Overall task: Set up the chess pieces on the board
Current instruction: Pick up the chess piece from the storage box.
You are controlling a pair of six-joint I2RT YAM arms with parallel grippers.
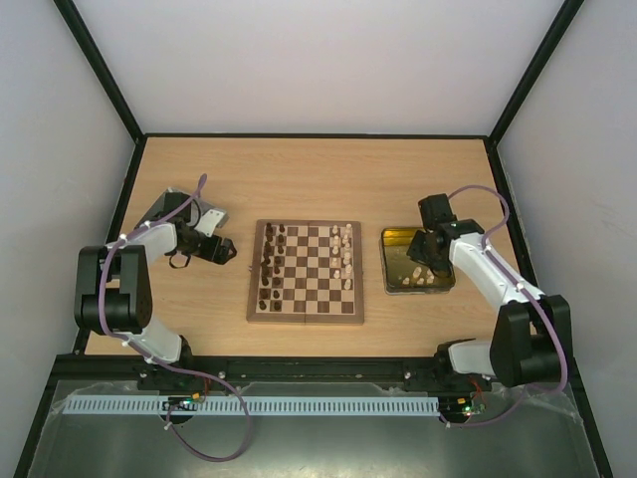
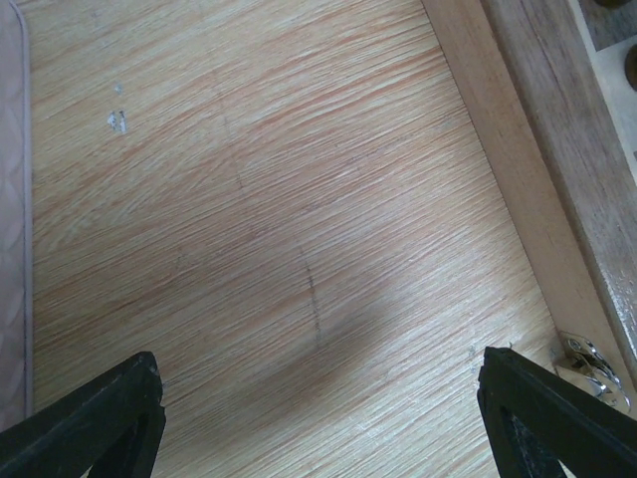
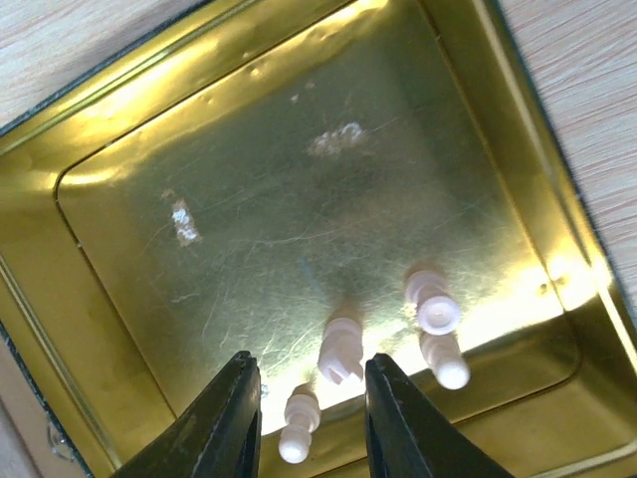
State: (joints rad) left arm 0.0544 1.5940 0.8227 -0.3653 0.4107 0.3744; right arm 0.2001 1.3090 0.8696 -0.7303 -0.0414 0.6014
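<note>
Jaws of right gripper [image 3: 310, 370] part open above cream chess pieces [image 3: 341, 354]

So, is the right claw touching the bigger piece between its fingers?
No. Right wrist view: the bigger piece sits below the right gripper fingers.

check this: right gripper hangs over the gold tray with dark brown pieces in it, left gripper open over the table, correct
One slip: the pieces in the gold tray under the right gripper are cream-coloured, not dark brown, as the right wrist view shows. The left gripper is open over the table.
</note>
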